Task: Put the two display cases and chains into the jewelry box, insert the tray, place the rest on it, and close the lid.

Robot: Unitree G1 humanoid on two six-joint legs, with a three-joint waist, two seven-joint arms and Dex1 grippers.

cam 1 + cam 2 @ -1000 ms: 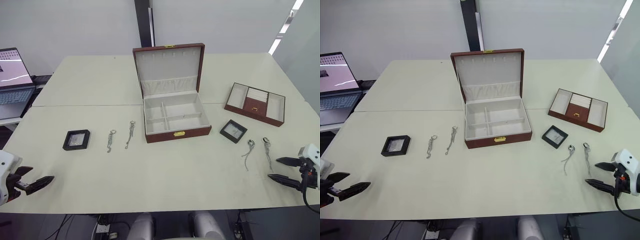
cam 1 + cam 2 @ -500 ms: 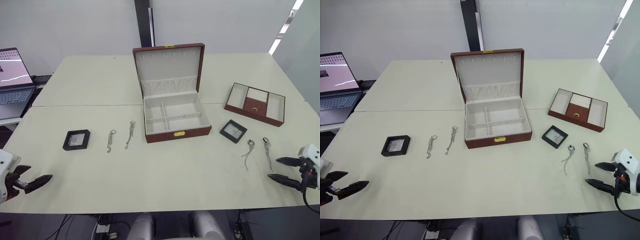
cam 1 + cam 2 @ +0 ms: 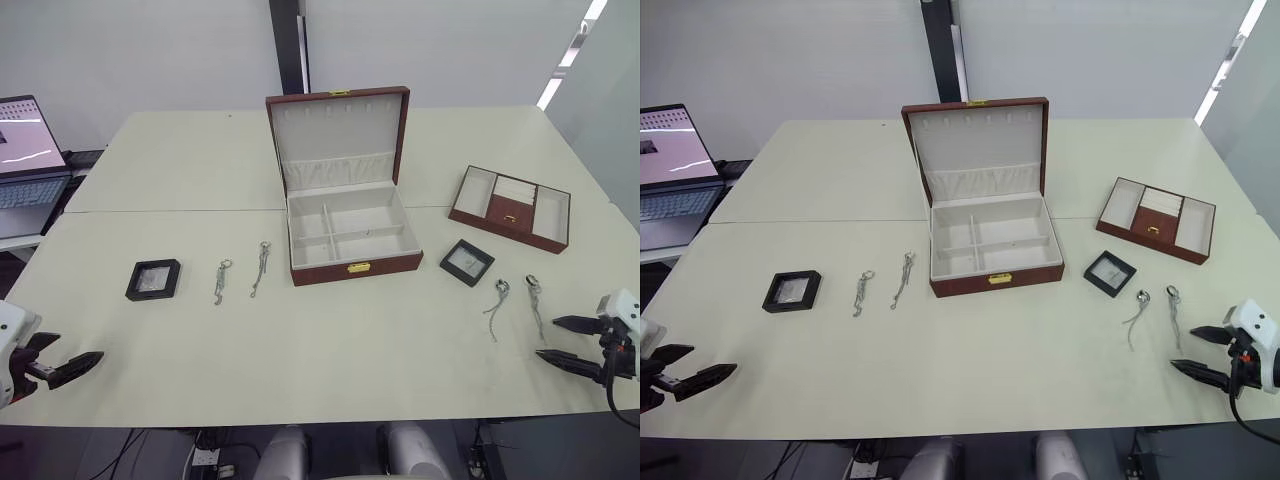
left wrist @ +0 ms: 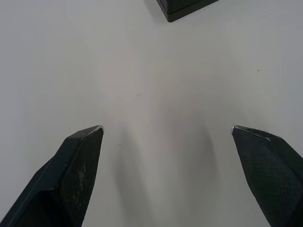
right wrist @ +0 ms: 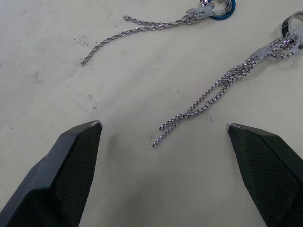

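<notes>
Four chains and two display cases lie on the pale tabletop (image 3: pixel 330 350), none yet packed. The jewelry box (image 3: pixel 345 235) stands open at the middle, lid upright, its cream compartments bare. Left of it lie two chains (image 3: pixel 221 280) (image 3: pixel 260 267), and farther left a black display case (image 3: pixel 153 279). Right of the box sits the other display case (image 3: pixel 466 262), with two more chains (image 3: pixel 496 297) (image 3: pixel 534 300) nearer the near edge, and the tray (image 3: pixel 510 207) far right.

The chains look light and limp; they should sag and slide off the black fingers unless pinched at the ring end, where a small clasp gives something firmer. The cases look rigid, flat and light, best taken across two opposite edges; the clear window may be fragile. The tray seems stiff, to be lifted by a wall.

The left claw (image 3: pixel 65 368) hangs with fingers apart near the left near corner, holding nothing; the right claw (image 3: pixel 565 340) is likewise spread, just short of the right chains.

The tabletop is smooth and matte, so thin links lie flush and hard to get under. A laptop (image 3: pixel 25 160) sits beyond the far left edge.
</notes>
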